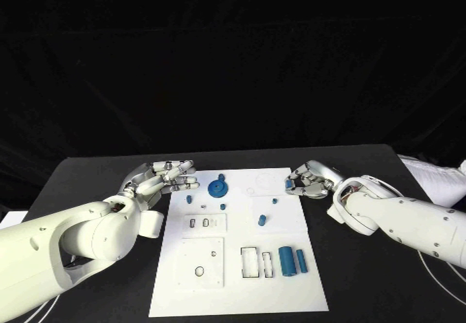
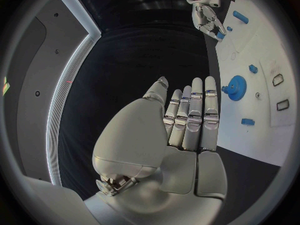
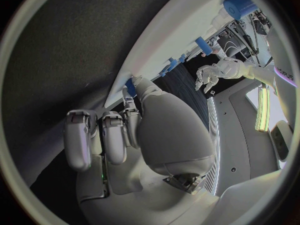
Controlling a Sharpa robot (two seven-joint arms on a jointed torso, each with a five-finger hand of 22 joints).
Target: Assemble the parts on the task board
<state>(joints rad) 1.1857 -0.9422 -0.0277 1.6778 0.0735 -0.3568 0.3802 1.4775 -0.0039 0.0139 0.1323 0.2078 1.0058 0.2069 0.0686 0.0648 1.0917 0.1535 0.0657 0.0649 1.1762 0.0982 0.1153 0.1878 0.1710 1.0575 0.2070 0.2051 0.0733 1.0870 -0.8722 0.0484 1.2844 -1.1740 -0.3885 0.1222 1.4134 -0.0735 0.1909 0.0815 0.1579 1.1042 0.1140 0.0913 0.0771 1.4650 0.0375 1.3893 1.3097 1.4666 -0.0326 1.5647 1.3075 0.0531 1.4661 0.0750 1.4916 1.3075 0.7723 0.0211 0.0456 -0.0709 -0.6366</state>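
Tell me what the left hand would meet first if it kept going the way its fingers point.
Probably nothing close: the left hand points past the task board edge, the blue gear lying off to its side. Depth is unclear.

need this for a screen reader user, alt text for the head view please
A white task board lies on a black table between two white robot arms; the right hand pinches a small blue part at the board's far right edge, while the left hand is open beside its far left corner. A blue gear and blue cylinders lie on the board.
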